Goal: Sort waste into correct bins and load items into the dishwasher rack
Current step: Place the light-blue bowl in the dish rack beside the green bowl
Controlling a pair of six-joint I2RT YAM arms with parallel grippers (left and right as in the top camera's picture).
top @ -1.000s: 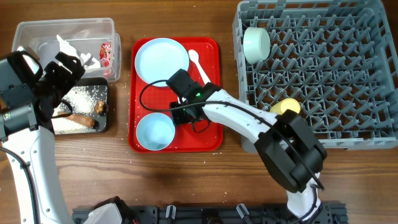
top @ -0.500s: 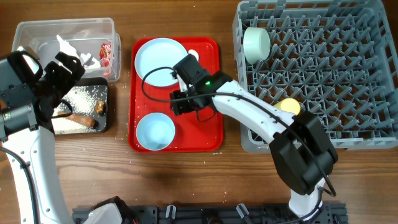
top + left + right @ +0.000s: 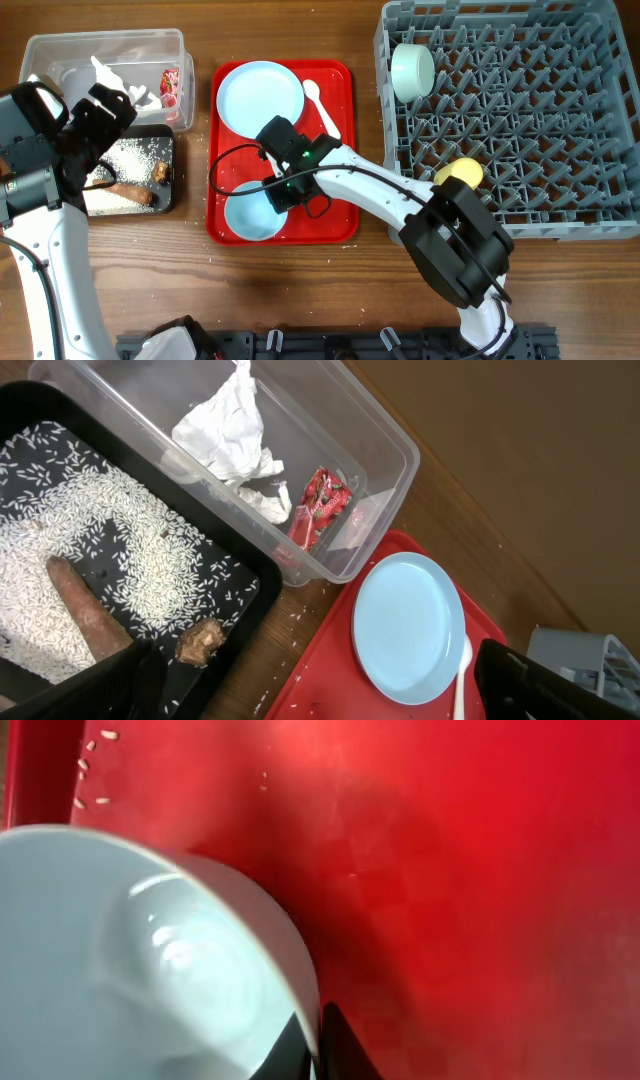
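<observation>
My right gripper [image 3: 278, 190] pinches the rim of a pale blue bowl [image 3: 248, 214] on the red tray [image 3: 335, 215]; the right wrist view shows its fingertips [image 3: 318, 1045] on either side of the bowl's wall [image 3: 120, 950]. My left gripper [image 3: 100, 125] hangs open and empty above the bins [image 3: 330, 705]. The clear tub [image 3: 60, 48] holds the white scrap [image 3: 235, 425] and red wrapper [image 3: 320, 505]. The black tray [image 3: 255, 575] holds rice [image 3: 130, 530], the brown stick [image 3: 85, 610] and lump [image 3: 200, 642]. The plate [image 3: 260, 97] lies on the red tray.
The grey rack [image 3: 560, 120] fills the right side, with a green bowl [image 3: 412, 70] at its far left and a yellow cup [image 3: 458, 172] near its front left. A white spoon [image 3: 320, 105] lies beside the plate. Rice grains dot the red tray [image 3: 90, 770].
My right gripper swung from the middle of the red tray down and left onto the blue bowl's rim. The bowl has shifted slightly right; the left arm has not moved.
</observation>
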